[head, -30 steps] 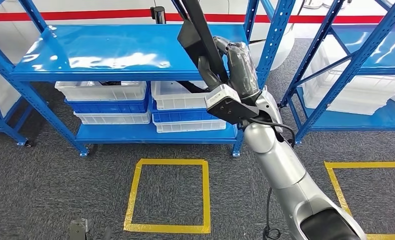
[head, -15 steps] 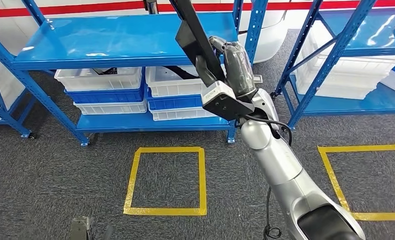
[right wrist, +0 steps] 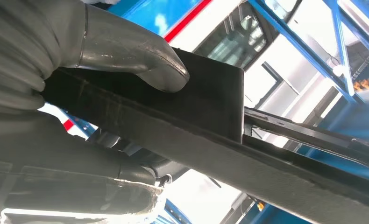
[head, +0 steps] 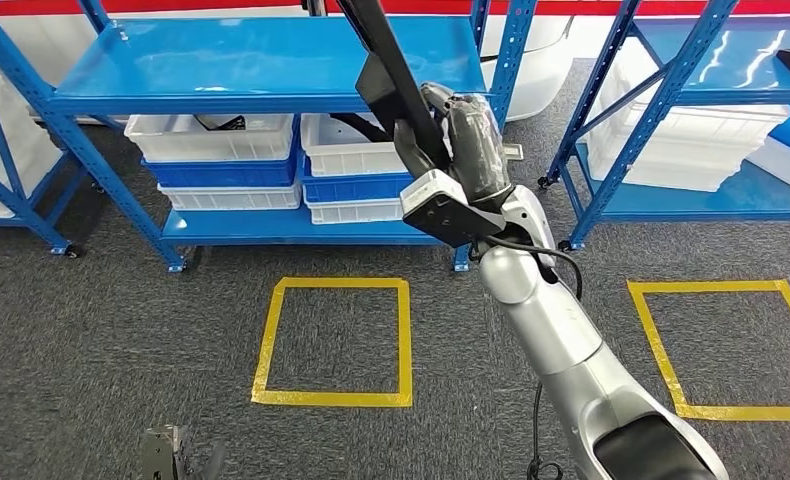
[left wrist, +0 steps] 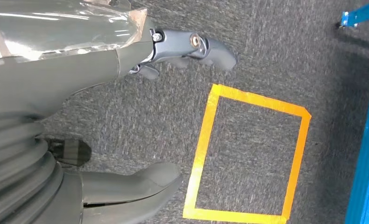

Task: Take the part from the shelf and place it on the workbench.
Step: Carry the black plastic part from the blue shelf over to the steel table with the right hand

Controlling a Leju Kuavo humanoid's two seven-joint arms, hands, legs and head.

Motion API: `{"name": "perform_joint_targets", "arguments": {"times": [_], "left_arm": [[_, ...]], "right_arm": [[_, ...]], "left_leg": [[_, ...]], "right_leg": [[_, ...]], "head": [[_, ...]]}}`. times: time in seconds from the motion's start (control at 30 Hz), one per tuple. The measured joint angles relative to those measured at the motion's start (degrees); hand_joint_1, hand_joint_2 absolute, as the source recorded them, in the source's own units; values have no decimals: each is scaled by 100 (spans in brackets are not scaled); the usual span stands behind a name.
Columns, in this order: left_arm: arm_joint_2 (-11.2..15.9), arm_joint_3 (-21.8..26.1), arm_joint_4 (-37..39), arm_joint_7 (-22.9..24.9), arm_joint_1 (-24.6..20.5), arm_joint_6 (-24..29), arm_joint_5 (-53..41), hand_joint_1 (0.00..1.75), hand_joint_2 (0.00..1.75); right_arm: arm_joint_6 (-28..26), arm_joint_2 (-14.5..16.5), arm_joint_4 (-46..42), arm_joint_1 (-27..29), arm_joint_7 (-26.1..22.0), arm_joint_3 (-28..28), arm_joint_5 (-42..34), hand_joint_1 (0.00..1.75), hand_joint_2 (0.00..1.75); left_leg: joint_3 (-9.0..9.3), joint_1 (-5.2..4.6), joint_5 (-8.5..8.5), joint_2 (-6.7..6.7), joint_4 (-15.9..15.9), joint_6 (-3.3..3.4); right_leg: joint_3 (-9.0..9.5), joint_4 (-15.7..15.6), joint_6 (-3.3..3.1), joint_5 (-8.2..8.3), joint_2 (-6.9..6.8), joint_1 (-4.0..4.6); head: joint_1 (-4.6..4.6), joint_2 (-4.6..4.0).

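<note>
right hand (head: 451,140): clamped on long black part (head: 386,75), raised at 12 o'clock | left hand (left wrist: 80,140): fingers apart, holding nothing, above grey carpet (head: 91,330)

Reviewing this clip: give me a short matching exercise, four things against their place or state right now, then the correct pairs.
Things:
1. black part
2. white bins
3. yellow tape square
4. left hand

Places or states:
A. on the grey carpet
B. hanging above the floor, holding nothing
C. gripped in the right hand
D. on the lower level of the blue shelf

Pairs: 1-C, 2-D, 3-A, 4-B
</note>
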Motion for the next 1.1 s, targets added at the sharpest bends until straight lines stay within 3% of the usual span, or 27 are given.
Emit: {"name": "perform_joint_targets", "arguments": {"times": [0.07, 0.1, 0.13, 0.17, 0.23, 0.27, 0.33, 0.4, 0.43, 0.47, 0.5, 0.57, 0.6, 0.63, 0.67, 0.7, 0.77, 0.83, 0.87, 0.93, 0.97, 1.03, 1.1], "left_arm": [[0, -2, 2, 0, -2, -1, 8, 0, 175], [-1, -2, 4, 1, 2, -1, 16, 0, 175], [-2, -2, 6, 1, 7, -2, 25, 0, 175], [-4, -3, 9, 1, 11, -2, 34, 0, 175], [-8, -3, 13, 1, 18, -2, 50, 0, 175], [-7, -3, 15, -1, 19, -2, 53, 0, 175], [-4, -3, 15, -7, 29, 0, 59, 0, 175], [-3, -3, 16, -20, 53, 1, 69, 0, 175], [1, -2, 17, -31, 69, 5, 82, 0, 175], [5, -2, 17, -42, 85, 10, 95, 0, 175], [9, -1, 17, -54, 97, 16, 107, 0, 175], [12, -1, 17, -72, 112, 25, 133, 0, 175], [11, -1, 17, -78, 119, 26, 147, 0, 175], [12, -1, 17, -81, 127, 28, 160, 0, 175], [15, -1, 17, -83, 136, 31, 173, 0, 175], [21, 0, 17, -84, 142, 33, 180, 0, 175], [36, 1, 17, -89, 146, 34, 188, 0, 175], [48, 1, 16, -98, 149, 34, 192, 0, 175], [52, 1, 17, -106, 156, 34, 193, 0, 175], [58, 1, 20, -133, 184, 36, 200, 0, 175], [59, 1, 21, -153, 196, 36, 204, 0, 175], [60, 2, 24, -196, 212, 35, 210, 0, 175], [59, 1, 24, -220, 227, 34, 199, 0, 175]], "right_arm": [[4, -21, 9, -3, 28, -1, -15, 175, 175], [9, -30, 15, -2, 39, -1, -28, 175, 175], [14, -35, 21, -1, 48, -1, -40, 175, 175], [18, -40, 26, -1, 56, -1, -51, 175, 175], [23, -44, 29, -11, 68, -1, -69, 175, 175], [25, -43, 29, -23, 70, 0, -73, 175, 175], [29, -41, 29, -38, 72, 1, -82, 175, 175], [36, -44, 33, -43, 78, 4, -97, 175, 175], [40, -47, 40, -51, 82, 8, -108, 175, 175], [44, -46, 46, -61, 84, 13, -122, 175, 175], [47, -43, 52, -73, 86, 16, -139, 175, 175], [53, -32, 63, -102, 85, 24, -176, 175, 175], [56, -24, 71, -112, 84, 26, -191, 175, 175], [59, -16, 80, -119, 82, 30, -204, 175, 175], [62, -7, 91, -123, 80, 34, -218, 175, 175], [63, 2, 100, -130, 79, 38, -235, 175, 175], [64, 25, 108, -159, 75, 44, -273, 175, 175], [63, 55, 108, -214, 61, 44, -300, 175, 175], [62, 67, 109, -234, 44, 46, -313, 175, 175], [47, 70, 110, -221, -19, 51, -341, 175, 175], [35, 63, 110, -192, -57, 51, -356, 175, 175], [-4, 42, 108, -97, -135, 45, -372, 175, 175], [-46, 27, 96, 32, -181, 33, -348, 175, 175]], "left_leg": [[-154, -9, 137, 15, -7, 49], [-248, -11, 205, 20, -4, 46], [-341, -11, 274, 24, 1, 41], [-434, -9, 341, 27, 7, 29], [-608, -2, 465, 29, 35, -12], [-688, -7, 514, 28, 62, -42], [-790, -17, 615, 27, 102, -105], [-827, -19, 720, 24, 99, -154], [-854, -10, 729, 16, 106, -180], [-899, 0, 640, 4, 162, -209], [-964, 12, 445, -7, 313, -243], [-1156, 41, -153, -24, 984, -315], [-1243, 57, -388, -26, 1397, -345], [-1291, 75, -509, -27, 1734, -368], [-1254, 95, -497, -26, 1892, -386], [-1119, 117, -395, -25, 1842, -398], [-598, 161, -178, -28, 1231, -414], [-116, 145, -177, -61, 535, -404], [-9, 120, -211, -76, 347, -383], [-13, 77, -183, -76, 244, -300], [-41, 64, -143, -63, 213, -239], [-133, 54, -44, -37, 159, -95], [-270, 15, 64, -32, 163, 4]], "right_leg": [[-220, 681, -58, -481, 6, -11], [-294, 1037, -47, -641, 6, -16], [-298, 1257, -2, -689, 6, -22], [-216, 1300, 64, -638, 6, -29], [226, 822, 189, -413, 4, -50], [528, 408, 207, -383, 4, -52], [899, -189, 151, -450, 15, -18], [912, -302, 66, -471, 27, 22], [878, -298, 24, -428, 21, -7], [839, -294, -32, -379, 14, -29], [792, -298, -94, -321, 5, -53], [666, -298, -180, -195, -9, -68], [599, -295, -193, -137, -14, -65], [532, -292, -187, -85, -17, -63], [467, -290, -171, -35, -17, -66], [409, -287, -149, 9, -16, -72], [320, -276, -89, 80, -15, -90], [263, -267, 5, 149, -19, -85], [243, -273, 64, 190, -21, -80], [197, -291, 179, 261, -26, -75], [154, -263, 201, 229, -27, -79], [-14, 78, 158, -77, -25, -71], [-232, 814, 82, -538, -15, -59]], "head": [[25, 0], [27, 0], [27, 0], [28, 0], [29, 0], [34, 0], [35, 0], [30, 0], [32, 0], [23, 0], [14, 0], [-5, 0], [-8, 0], [-9, 0], [-12, 0], [-10, 0], [-12, 0], [-4, 0], [1, 0], [7, 0], [7, 0], [20, 0], [33, 0]]}}
